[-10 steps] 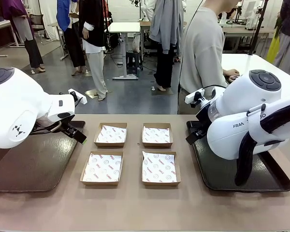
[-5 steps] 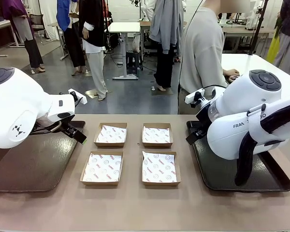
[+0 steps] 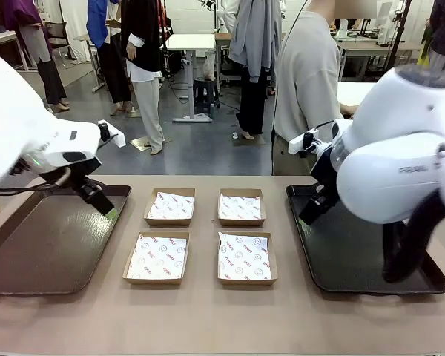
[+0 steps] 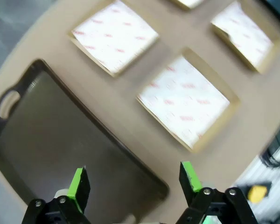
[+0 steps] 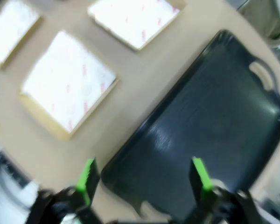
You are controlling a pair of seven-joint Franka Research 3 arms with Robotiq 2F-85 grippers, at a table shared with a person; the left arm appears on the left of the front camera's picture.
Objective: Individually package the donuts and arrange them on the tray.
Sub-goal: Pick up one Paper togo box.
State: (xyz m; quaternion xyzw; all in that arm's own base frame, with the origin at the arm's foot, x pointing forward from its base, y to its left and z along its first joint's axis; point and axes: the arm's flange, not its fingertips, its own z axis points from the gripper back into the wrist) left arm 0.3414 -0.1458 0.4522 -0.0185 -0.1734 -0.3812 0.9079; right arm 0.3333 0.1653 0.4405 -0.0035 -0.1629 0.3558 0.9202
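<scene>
Tray, left (image 3: 30,252): dark, bare, lying along the counter's (image 3: 208,319) left edge. Tray, right (image 3: 348,259): black, glossy, bare, lying along the counter's right edge, with a cut-out handle at its far end.

Boxes, near row: two shallow brown boxes sit side by side at the counter's middle, one to the left (image 3: 156,259) and one to the right (image 3: 246,258). Each is lined with printed white paper and holds nothing else. Boxes, far row: two smaller-looking ones stand just behind them, left (image 3: 170,207) and right (image 3: 240,208), lined the same way. All four stand apart from one another and from both trays.

Left fingers (image 3: 96,196): raised above the left tray's far right corner, pointing down. In the left wrist view the green-padded fingers (image 4: 78,184) are spread wide with nothing between them, over the tray (image 4: 60,130) edge nearest the boxes.

Right fingers (image 3: 311,211): raised above the right tray's far left corner. In the right wrist view they (image 5: 87,177) are likewise spread wide and empty, over a corner of the tray (image 5: 214,116).

Person (image 3: 308,81): standing at the counter's far edge, towards the right, turned side-on.
</scene>
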